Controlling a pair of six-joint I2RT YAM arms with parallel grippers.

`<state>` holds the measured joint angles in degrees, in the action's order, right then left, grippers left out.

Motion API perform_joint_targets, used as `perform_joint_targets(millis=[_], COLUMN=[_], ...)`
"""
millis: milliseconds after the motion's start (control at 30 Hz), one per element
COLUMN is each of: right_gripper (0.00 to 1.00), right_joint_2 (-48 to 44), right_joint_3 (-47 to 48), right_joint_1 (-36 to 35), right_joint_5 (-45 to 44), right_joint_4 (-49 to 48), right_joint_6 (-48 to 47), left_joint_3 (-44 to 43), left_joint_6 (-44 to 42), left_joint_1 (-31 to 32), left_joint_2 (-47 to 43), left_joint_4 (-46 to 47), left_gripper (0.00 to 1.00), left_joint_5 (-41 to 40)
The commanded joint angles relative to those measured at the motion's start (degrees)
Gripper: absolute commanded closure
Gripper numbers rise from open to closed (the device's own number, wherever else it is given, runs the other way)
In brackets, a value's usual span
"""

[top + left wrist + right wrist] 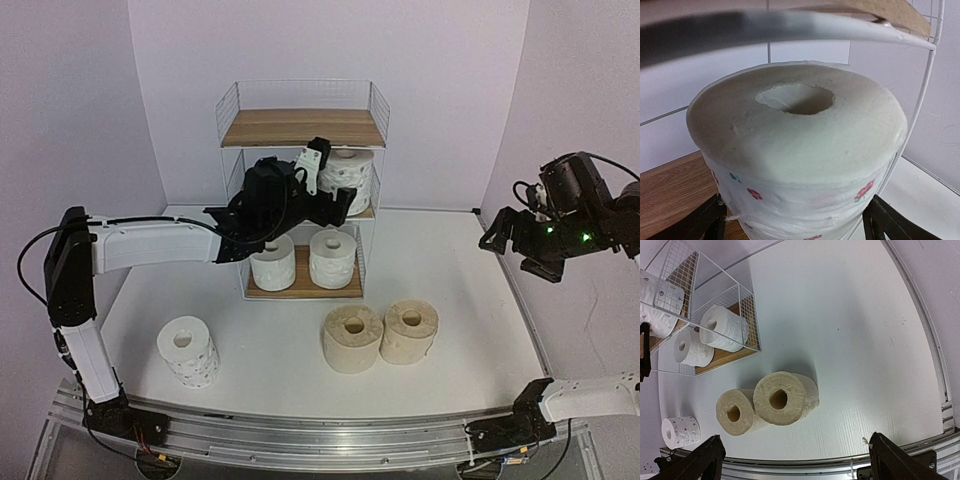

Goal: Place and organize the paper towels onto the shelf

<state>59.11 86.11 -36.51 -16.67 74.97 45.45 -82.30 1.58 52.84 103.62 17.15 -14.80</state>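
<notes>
Printed roll [795,150] is found upright at the right end of the middle tier of the shelf [300,128], on or just over the wood board [670,200]; contact underneath is hidden. It is bracketed by the left gripper [797,217]. Both fingers [707,220] lie against its lower sides and the wrap is puckered at one of them, so it is judged grasped.

Step in hand is judged to be set-down. The roll should be lowered flat and tucked near the side wire [920,100], so that room is left beside it. The fingers should then be spread fully and drawn straight back beneath the blurred wire rail [790,27] close overhead.

The bottom tier is taken by two plain white rolls [272,262] [333,257]. On the table [470,300] a second printed roll [188,350] and two touching beige rolls [352,338] [410,330] are noted. The right gripper [510,240] is held spread, nothing in it, well apart to the right.
</notes>
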Motion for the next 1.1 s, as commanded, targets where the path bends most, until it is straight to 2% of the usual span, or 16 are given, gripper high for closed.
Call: perform_joint_targets(millis=[0, 300, 467, 700, 833, 967, 1067], right_gripper=[0.03, 0.02, 0.03, 0.02, 0.03, 0.03, 0.03], right_joint_2=[-0.6, -0.7, -0.9, -1.1, -1.6, -2.3, -2.3], right_joint_3=[-0.5, -1.0, -1.4, -2.0, -2.4, -2.7, -2.7], right_joint_1=[0.2, 0.2, 0.2, 0.2, 0.2, 0.2, 0.2], right_joint_5=[-0.3, 0.1, 0.0, 0.2, 0.1, -0.2, -0.4], right_joint_4=[-1.4, -1.8, -2.1, -2.4, -2.4, -2.5, -2.5], right_joint_6=[-0.3, -0.6, -1.0, -1.5, -1.3, -1.0, -1.0], left_joint_3=[0.9, 2.3, 4.8, 4.9, 4.7, 4.4, 4.1], left_joint_6=[1.2, 2.3, 2.1, 1.9, 2.4, 2.7, 2.8], left_joint_1=[-0.4, -0.4, -0.3, -0.4, -0.4, -0.4, -0.4], left_joint_2=[-4.0, -4.4, -6.2, -6.7, -6.2, -5.6, -5.1], left_joint_4=[3.5, 3.7, 5.0, 4.4, 3.8, 3.1, 3.0], left_gripper=[0.07, 0.07, 0.02, 0.01, 0.06, 0.15, 0.17], left_joint_5=[-0.2, -1.4, 2.4, 1.8, -1.0, -2.4, -2.8])
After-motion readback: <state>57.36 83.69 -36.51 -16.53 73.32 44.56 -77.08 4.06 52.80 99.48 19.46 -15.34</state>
